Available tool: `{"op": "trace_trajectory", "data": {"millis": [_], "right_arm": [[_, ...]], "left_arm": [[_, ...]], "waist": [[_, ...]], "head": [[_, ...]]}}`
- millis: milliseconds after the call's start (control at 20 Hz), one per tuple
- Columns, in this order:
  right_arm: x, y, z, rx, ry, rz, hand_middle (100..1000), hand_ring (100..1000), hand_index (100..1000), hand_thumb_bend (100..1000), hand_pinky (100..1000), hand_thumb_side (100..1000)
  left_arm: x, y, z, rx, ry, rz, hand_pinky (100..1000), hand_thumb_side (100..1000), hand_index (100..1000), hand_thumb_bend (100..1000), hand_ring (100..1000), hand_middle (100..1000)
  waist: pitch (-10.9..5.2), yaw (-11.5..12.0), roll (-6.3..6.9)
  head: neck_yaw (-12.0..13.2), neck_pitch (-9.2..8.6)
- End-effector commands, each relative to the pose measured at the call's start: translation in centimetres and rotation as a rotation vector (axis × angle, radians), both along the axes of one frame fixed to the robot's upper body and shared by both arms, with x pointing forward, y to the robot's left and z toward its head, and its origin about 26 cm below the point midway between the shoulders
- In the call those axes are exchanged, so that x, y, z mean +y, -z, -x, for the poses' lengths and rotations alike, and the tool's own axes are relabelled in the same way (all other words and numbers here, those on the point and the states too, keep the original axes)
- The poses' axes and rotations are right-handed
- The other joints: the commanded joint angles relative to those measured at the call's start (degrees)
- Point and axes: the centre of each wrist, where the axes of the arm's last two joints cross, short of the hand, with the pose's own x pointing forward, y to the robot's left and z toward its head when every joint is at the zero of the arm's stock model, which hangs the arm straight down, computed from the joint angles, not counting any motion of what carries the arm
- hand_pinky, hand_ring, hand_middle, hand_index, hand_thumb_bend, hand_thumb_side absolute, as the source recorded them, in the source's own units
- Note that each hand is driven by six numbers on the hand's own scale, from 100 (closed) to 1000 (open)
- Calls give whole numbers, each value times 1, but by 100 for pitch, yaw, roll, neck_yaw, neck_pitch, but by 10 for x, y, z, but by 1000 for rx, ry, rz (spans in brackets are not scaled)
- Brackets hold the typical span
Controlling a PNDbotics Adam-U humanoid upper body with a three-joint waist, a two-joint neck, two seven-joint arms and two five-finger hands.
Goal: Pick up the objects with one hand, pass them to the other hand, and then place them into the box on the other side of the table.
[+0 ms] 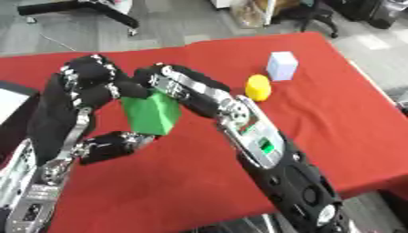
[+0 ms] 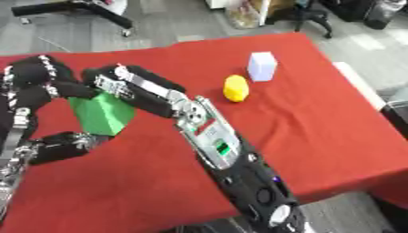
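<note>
- The right robot hand reaches across from the lower right, and its fingers close on the upper right side of the green block, which hangs above the red worktop at left of centre.
- The left robot hand meets it from the left: upper fingers curl over the block's top left corner, and the thumb sits just under its lower edge, so both hands hold the block at once.
- The block tilts slightly between the two hands.
- This looks like the handover itself; which hand releases I cannot tell.
- Well apart to the right, a yellow object stands on the worktop, with a pale cube just beyond it.
- At the left edge a dark box rim shows, nearer the left arm.
</note>
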Motion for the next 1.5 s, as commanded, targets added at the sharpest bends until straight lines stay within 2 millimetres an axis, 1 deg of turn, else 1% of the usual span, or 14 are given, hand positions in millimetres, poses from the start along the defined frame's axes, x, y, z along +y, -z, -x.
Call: {"op": "trace_trajectory", "data": {"millis": [50,250,300,450,600,800,1100,1300,1500], "right_arm": [[5,-12,6,-44,-18,-35,657,532,781,104,993,1000],[2,-13,5,-39,23,-58,701,556,807,152,1000,1000],[1,-13,5,-36,38,-66,718,565,815,192,1000,1000],[0,-12,4,-20,79,-89,745,592,833,264,1000,1000],[-2,-12,4,11,128,-125,774,615,845,315,1000,1000],[-3,-13,4,43,185,-177,792,622,850,341,1000,1000],[-7,-19,4,60,247,-254,791,622,849,359,1000,1000],[-16,-29,7,51,292,-326,788,623,848,376,1000,1000],[-25,-41,12,27,320,-391,786,626,849,388,1000,1000]], "left_arm": [[9,-6,-6,-23,-43,7,485,100,415,139,291,304],[11,-5,-6,-31,-53,2,488,100,417,141,294,306],[11,-5,-6,-35,-56,1,489,100,417,141,295,307],[12,-4,-6,-43,-61,0,490,100,418,146,297,308],[14,-3,-7,-49,-69,-2,491,100,418,147,297,308],[15,-1,-7,-51,-80,-7,491,100,418,144,296,308],[18,5,-9,-43,-101,-16,490,100,419,136,295,307],[24,9,-11,-36,-138,-16,489,100,418,128,293,306],[35,15,-15,-25,-204,-12,486,100,416,111,290,305]], "waist": [[-91,0,7],[-94,0,7],[-95,-1,7],[-97,-1,5],[-96,-5,4],[-94,-8,4],[-98,-15,7],[-99,-22,10],[-98,-29,15]], "head": [[-7,-16],[3,-16],[3,-16],[-1,-16],[-2,-16],[-3,-16],[-14,-16],[1,-16],[17,-16]]}}
